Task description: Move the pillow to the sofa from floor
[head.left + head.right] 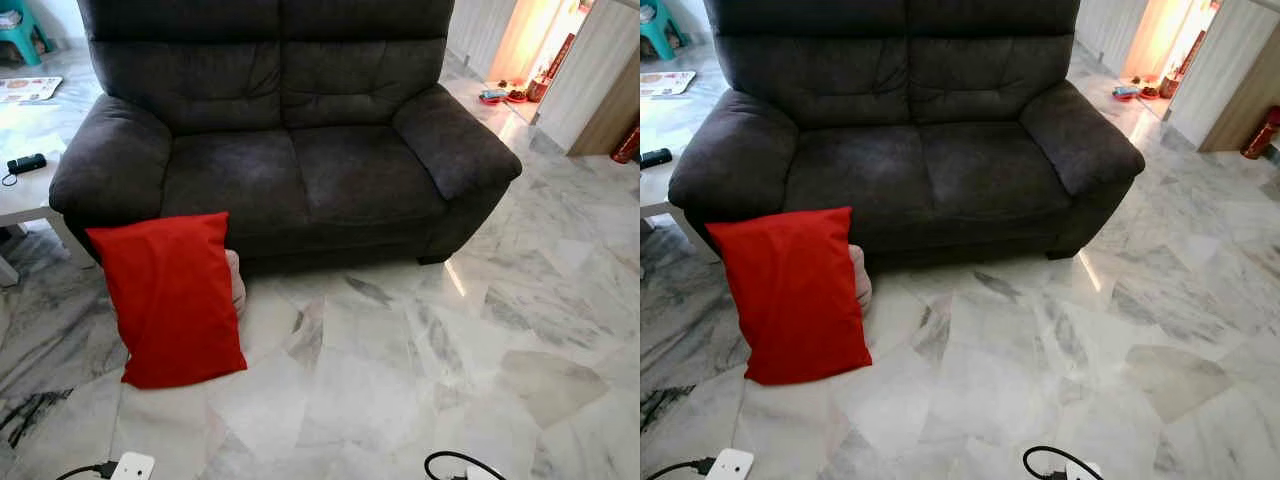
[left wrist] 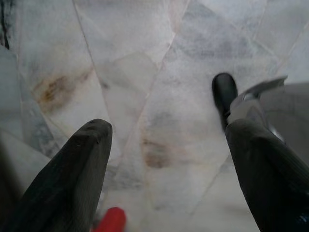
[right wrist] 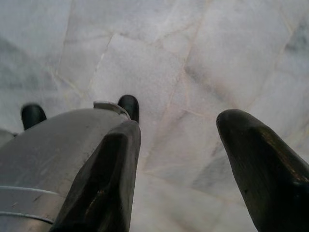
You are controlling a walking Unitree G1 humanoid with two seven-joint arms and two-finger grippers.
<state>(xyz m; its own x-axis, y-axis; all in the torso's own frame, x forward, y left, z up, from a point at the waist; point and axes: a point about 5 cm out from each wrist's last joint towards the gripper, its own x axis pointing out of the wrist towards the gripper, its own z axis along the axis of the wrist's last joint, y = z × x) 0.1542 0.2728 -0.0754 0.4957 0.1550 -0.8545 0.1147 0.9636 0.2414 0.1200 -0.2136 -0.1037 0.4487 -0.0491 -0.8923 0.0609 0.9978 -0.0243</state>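
Observation:
A red pillow (image 1: 170, 300) stands on the marble floor, leaning against the front left corner of the dark grey two-seat sofa (image 1: 290, 150). A small pinkish thing (image 1: 237, 285) peeks out behind the pillow's right edge. In the left wrist view my left gripper (image 2: 169, 159) hangs open over bare floor, with a bit of red (image 2: 111, 220) at the frame edge. My right gripper (image 3: 178, 154) is also open above the floor, holding nothing, beside my own silver body (image 3: 53, 154).
A white side table (image 1: 25, 195) with a black device (image 1: 25, 163) stands left of the sofa. White parts and black cables of my own arms show at the near edge. A doorway (image 1: 530, 50) opens at the back right.

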